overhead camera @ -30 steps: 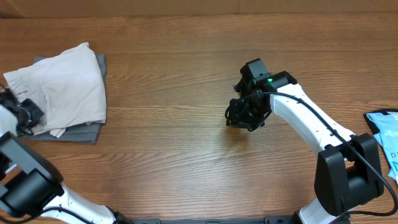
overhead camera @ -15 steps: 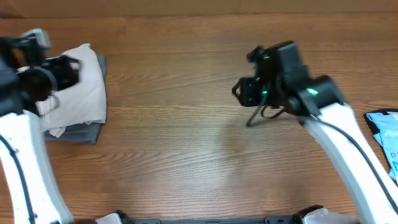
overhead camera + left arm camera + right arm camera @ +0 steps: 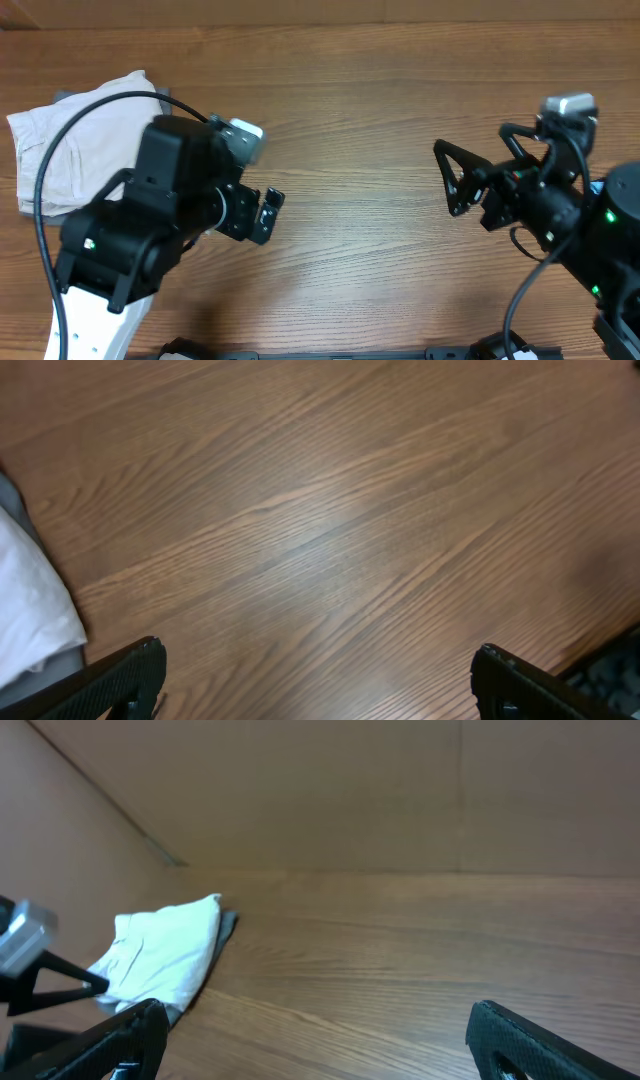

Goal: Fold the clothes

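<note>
The clothes, a pair of pale cream shorts, lie folded at the table's far left on top of a grey garment. The left wrist view catches only a white corner of the shorts, while the right wrist view shows them far off. My left gripper hangs high above the table, to the right of the shorts, open and holding nothing. My right gripper is raised at the right side, pointing left, open and holding nothing.
A darker grey garment lies under the cream shorts; its edge shows at the left border. The left arm's bulk hides the shorts' right part from above. Bare wooden table lies between the arms.
Both grippers have opened wide. The left arm let go of the shorts and swung up and to the right. The right arm rose and drew back to the right.
</note>
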